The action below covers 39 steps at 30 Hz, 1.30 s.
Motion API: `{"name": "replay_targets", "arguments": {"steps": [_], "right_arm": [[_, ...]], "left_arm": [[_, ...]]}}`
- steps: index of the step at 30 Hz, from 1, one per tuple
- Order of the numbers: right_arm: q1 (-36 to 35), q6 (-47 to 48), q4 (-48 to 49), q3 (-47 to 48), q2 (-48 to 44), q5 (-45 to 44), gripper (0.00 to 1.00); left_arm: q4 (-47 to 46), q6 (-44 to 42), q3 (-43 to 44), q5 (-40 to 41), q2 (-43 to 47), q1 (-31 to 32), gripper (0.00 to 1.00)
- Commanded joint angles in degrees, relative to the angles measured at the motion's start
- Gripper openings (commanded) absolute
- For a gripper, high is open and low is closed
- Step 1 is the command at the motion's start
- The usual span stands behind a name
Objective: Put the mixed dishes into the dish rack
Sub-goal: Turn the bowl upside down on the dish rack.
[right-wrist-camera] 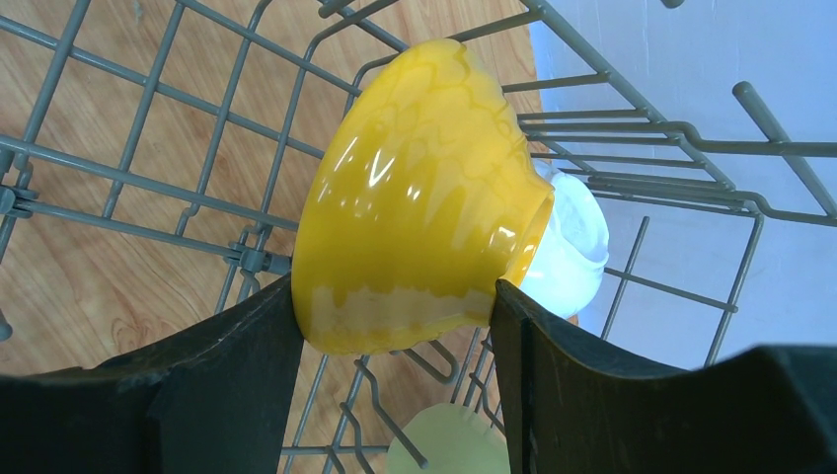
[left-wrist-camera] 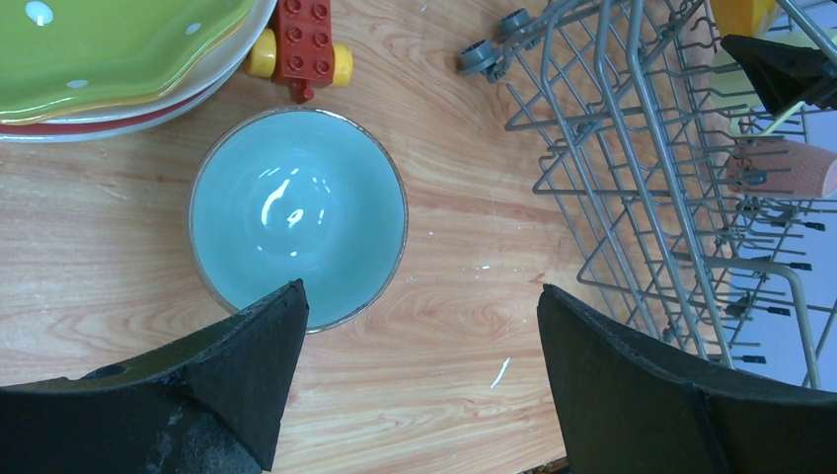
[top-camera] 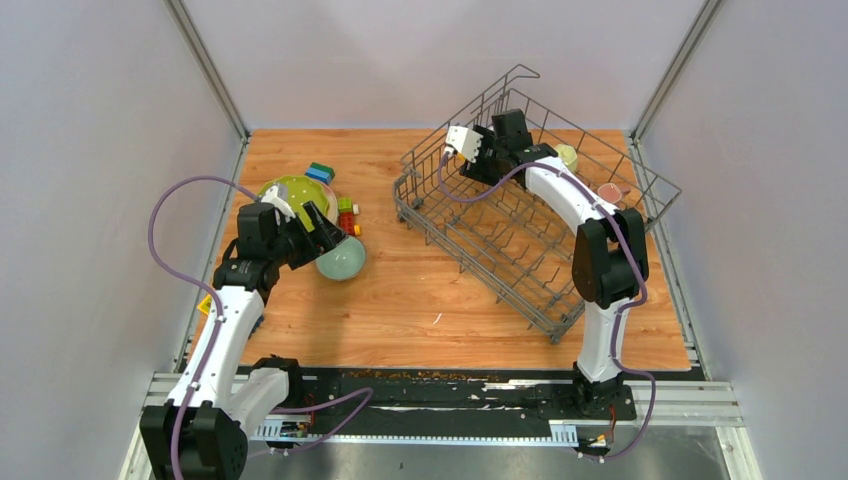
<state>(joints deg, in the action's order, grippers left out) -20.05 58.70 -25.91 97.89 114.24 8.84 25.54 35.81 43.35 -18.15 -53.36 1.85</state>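
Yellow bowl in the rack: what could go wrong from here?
1. The yellow bowl lies on its side against the white bowl, pinched by the right end effector near its base; on release it may roll or knock it.
2. The left end effector hangs open over the teal bowl, close to the plate stack; a sloppy grasp could shove it into them.
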Motion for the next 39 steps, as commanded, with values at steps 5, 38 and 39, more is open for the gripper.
{"name": "replay_targets", "arguments": {"steps": [5,38,39], "right_arm": [[0.19,-0.67,-1.44,2.83,0.84,0.12,0.65],[0.06,-21.08,1.96,7.26,-0.23,0.81,0.75],[0.10,-24.09,3.49,6.03,-0.97,0.95,0.75]], "left_arm": [[-1.37,-0.49,0.81,-1.16,-0.10,-0.32,0.93],[-0.39,-1.05,0.03,0.80,0.01,-0.35,0.93],[-0.38,-1.03,-0.04,0.87,0.14,-0.35,0.93]]}}
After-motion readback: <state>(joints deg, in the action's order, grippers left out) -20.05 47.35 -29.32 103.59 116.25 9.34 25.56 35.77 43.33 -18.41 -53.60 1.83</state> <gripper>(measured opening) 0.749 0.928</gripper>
